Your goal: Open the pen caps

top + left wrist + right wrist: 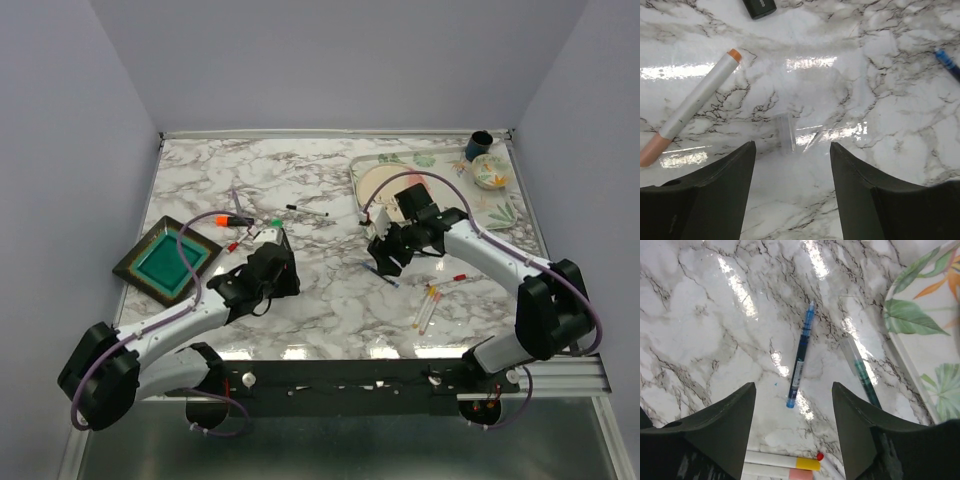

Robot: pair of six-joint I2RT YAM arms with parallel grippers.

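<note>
- A slim blue pen [801, 357] lies on the white marble table [320, 180], directly under the right gripper [793, 386]. The gripper's two black fingers [720, 430] stand apart and clamp nothing.
- Just beside the blue pen, on the side toward the leaf-patterned tray [930, 340], rests a teal pen with a clear end [860, 370].
- Nearer the arm bases than the blue pen lie two white pens, one tipped with a yellow cap [807, 463] and one with a pink cap [801, 474]. A tiny red cap [819, 456] sits just beside them.
- On the left-arm side of the blue pen, the left gripper [791, 147] hovers low over the marble, jaws apart.
- A small clear plastic cap [786, 132] lies loose on the table between the left gripper's fingertips, touching neither.
- Farther from the blue pen than the clear cap lies a white pen with an orange tip [700, 97] and a peach-coloured far end.
- Seen from above, a thick black highlighter with an orange cap [222, 218] and a small green cap [275, 222] lie beyond the left gripper, well apart from the blue pen.
- A dark square dish with a teal centre [168, 262] sits farther still on that side.
</note>
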